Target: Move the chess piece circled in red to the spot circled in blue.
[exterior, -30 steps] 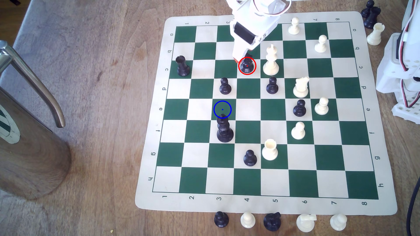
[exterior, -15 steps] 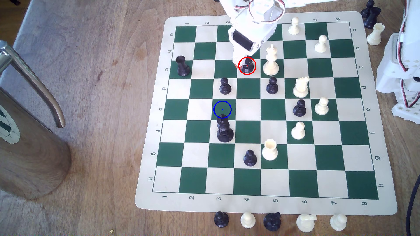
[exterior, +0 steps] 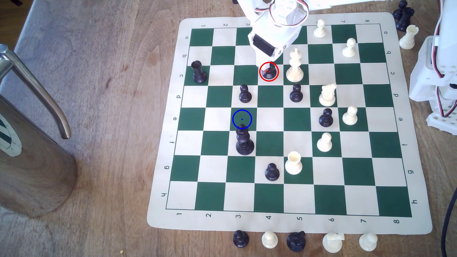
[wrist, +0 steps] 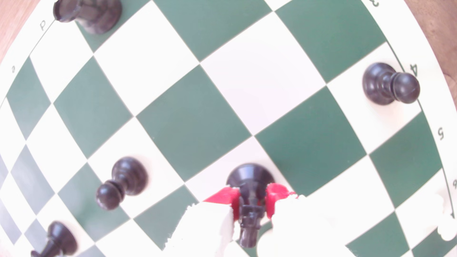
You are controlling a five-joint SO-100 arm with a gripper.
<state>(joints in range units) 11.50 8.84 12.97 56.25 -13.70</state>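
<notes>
gripper (wrist: 251,201) clamped on the black knight (wrist: 249,180) (red pads hugging both sides), base on its cream square, blue-ringed spot (exterior: 242,119) nearer the board's middle

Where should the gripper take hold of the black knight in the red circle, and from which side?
Probably from above, at the narrow neck of the black knight, above its flared base. The gripper already has its red pads on either side there, and the tall white piece stands close by.
</notes>
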